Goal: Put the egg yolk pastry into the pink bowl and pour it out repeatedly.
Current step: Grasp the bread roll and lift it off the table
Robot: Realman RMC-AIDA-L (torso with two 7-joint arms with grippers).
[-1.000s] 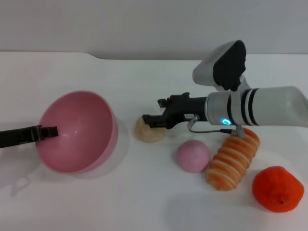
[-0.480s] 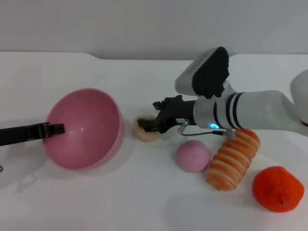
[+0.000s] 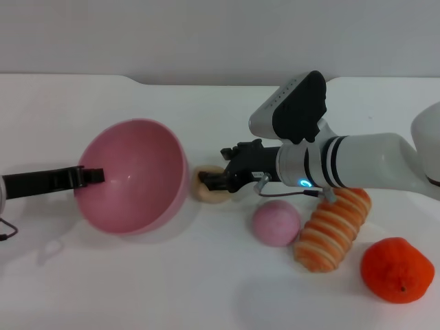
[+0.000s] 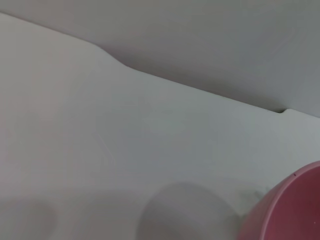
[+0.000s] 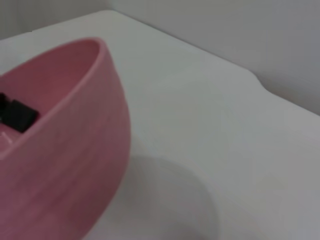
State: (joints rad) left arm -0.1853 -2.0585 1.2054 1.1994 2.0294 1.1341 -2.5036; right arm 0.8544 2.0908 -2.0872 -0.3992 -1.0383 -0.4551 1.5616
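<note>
A: What's lying on the white bench (image 3: pixel 206 289)?

B: One glossy pink plastic bowl (image 3: pixel 130 175), tilted, the left tool (image 3: pixel 93 176) pinching its rim; one pale beige egg yolk pastry (image 3: pixel 207 184) beside it.

A: And the right tool (image 3: pixel 210 180)?

B: It's open at that pastry, mid-bench.

The left gripper (image 3: pixel 93 176) reaches in level from the left side, its fingers closed on the rim of the pink bowl (image 3: pixel 137 180). The right gripper (image 3: pixel 210 180) stretches level from the right, its fingers open at the egg yolk pastry (image 3: pixel 206 189).
</note>
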